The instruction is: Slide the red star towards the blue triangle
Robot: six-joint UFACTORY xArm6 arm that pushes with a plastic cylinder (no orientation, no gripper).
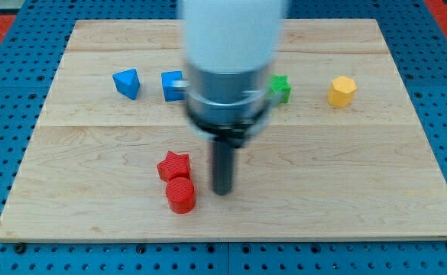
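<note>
Starting at the view's left, the blue triangle [127, 82] sits near the board's top, a chunky matte wedge, and beside it a blue block [172, 85], probably a cube, half hidden behind the arm. Down and to the right, the red star [173, 166], ridged and plasticky, is touching the red cylinder [181, 195] just below it. My tip [221, 191] stands just to the right of that pair, level with the cylinder, apart from both; there is no gripper here, just a bare rod, so nothing opens or closes. That's the risk: push left from here and I'd likely catch the cylinder first, dragging both reds, or clip a star point and spin it off course. Further right, a green block [281, 88], shape unclear behind the arm, then a yellow hexagonal block [342, 91]. All rest on the pale wooden board [361, 191].
</note>
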